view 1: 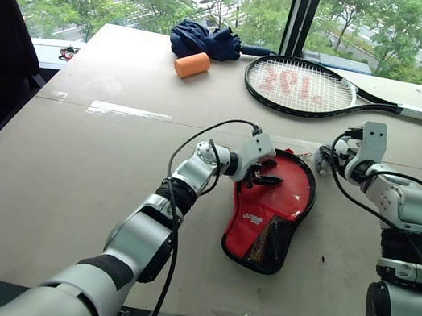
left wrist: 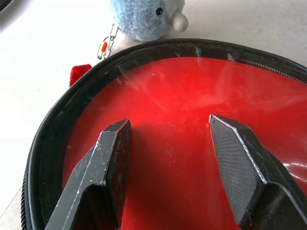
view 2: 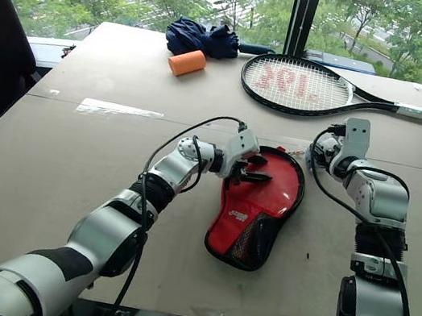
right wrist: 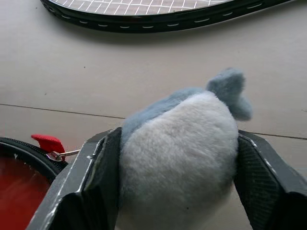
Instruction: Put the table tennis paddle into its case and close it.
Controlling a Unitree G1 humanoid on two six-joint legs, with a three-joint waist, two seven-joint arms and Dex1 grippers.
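1. The case [view 1: 268, 213] lies on the table [view 1: 69, 174], and red shows inside it, likely the table tennis paddle
2. The left gripper [view 1: 261, 177] rests on it, fingers apart
3. The right gripper [right wrist: 175, 158] closes on the plush zipper charm [right wrist: 180, 153]
4. Zipping shut is left

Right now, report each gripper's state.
Left gripper: open, fingers spread over the red case.
Right gripper: closing on the plush zipper charm.
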